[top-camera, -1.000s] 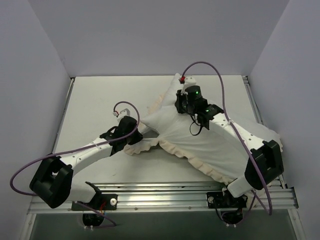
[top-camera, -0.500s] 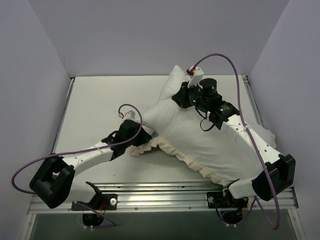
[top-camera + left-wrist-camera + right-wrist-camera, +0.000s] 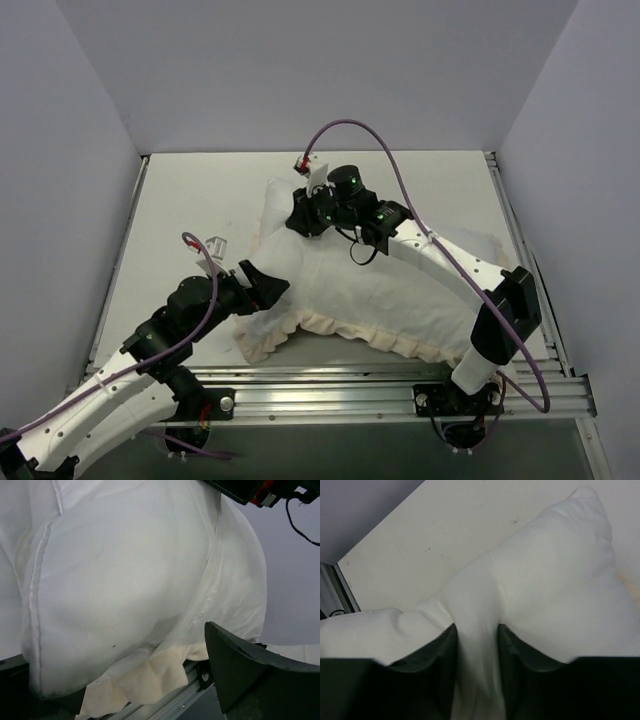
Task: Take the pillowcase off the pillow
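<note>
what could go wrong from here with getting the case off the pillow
1. The left gripper is open and holds nothing, so the pillowcase is unanchored; a pull would likely drag the whole bundle.
2. The right gripper pinches only a thin fold of white fabric, which may slip out.
3. The cream ruffled edge lies over the near rail and could snag.
</note>
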